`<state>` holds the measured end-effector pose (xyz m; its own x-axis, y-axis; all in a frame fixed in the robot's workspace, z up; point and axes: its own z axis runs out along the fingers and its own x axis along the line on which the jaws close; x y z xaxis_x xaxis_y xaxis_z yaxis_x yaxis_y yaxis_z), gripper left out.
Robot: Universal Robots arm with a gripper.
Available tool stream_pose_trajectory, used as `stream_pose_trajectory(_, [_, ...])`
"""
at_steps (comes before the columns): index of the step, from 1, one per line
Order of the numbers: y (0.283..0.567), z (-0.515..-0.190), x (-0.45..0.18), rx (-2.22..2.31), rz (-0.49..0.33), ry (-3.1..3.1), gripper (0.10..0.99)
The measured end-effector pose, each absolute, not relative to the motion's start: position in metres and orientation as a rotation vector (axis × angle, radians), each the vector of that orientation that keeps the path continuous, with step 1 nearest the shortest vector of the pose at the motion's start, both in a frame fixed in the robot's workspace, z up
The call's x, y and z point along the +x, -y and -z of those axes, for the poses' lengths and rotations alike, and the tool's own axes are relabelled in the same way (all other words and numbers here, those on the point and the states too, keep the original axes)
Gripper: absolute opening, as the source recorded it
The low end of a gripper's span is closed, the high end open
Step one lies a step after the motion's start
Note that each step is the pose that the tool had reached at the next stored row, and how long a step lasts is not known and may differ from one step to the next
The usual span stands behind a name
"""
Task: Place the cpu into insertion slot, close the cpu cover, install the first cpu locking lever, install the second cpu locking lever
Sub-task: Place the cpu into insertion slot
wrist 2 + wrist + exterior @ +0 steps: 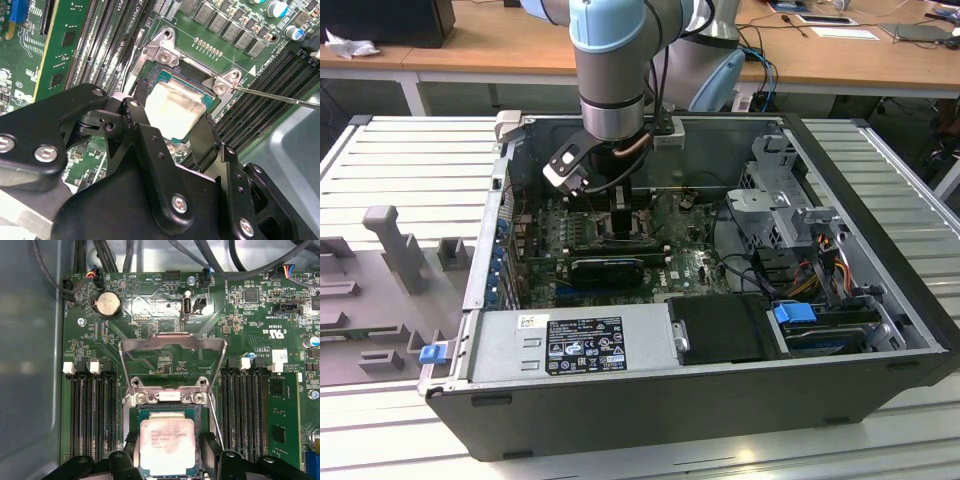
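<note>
Arm (610, 80) vertical, pincer (169, 120) open over cpu (167, 445)

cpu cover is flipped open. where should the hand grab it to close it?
Grip the free crossbar of the cpu cover, the edge farthest from its hinge on the insertion slot. The frame stands raised, leaning away from the slot, so likely come from its far side.

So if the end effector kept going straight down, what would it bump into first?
Probably the cpu, which lies right under the end effector, at the insertion slot. Depth is hard to judge, so they may already touch.
</note>
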<state>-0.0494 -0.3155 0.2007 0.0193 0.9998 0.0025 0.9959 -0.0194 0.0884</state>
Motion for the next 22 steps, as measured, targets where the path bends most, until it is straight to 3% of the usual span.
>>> stream_pose_trajectory(20, [0.317,-0.211,-0.049,2.220,-0.092,-2.138,0.592])
stream_pose_trajectory(21, [0.317,-0.212,-0.048,2.223,-0.087,-2.140,0.459])
stream_pose_trajectory(22, [0.317,-0.212,-0.046,2.226,-0.080,-2.143,0.400])
